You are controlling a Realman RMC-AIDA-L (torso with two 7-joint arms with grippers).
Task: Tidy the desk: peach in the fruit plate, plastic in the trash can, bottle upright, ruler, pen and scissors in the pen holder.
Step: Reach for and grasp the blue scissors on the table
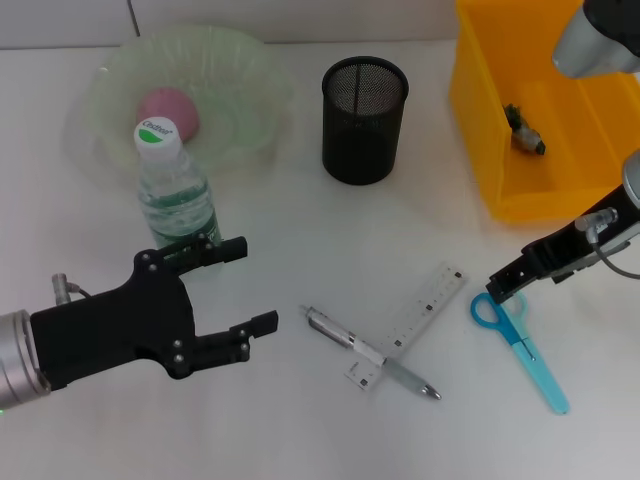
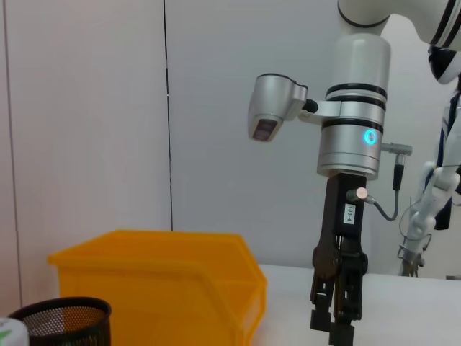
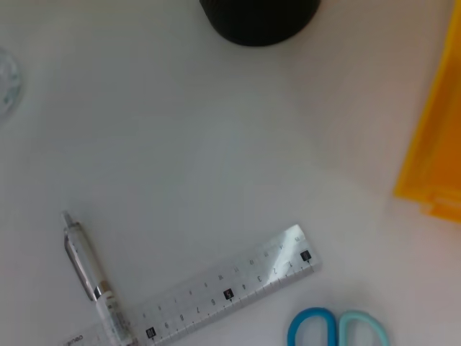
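scissors lie flat on the bench at the robot's right, blue handle loops toward the yellow bin, blades pointing away toward the near edge. the right gripper hangs just over the loops, probably lined up to take the scissors by the handle end. its fingers have nothing in them, but how far they are apart cannot be told.

the ruler lies flat in the middle of the bench, with the pen crossing it near one end, touching. both are well apart from the mesh holder, which stands upright and looks empty, so all three long things are still to go in.

the bottle already stands upright by the plate, and the peach sits in the plate. something dark lies in the bin, too small to name; it may be the plastic.

the left gripper floats low over the bench just beside the bottle, fingers spread wide and holding nothing, seemingly done with that side. crossing of pen and ruler matters: lifting one may drag the other, so taking the scissors first looks the cleaner choice.
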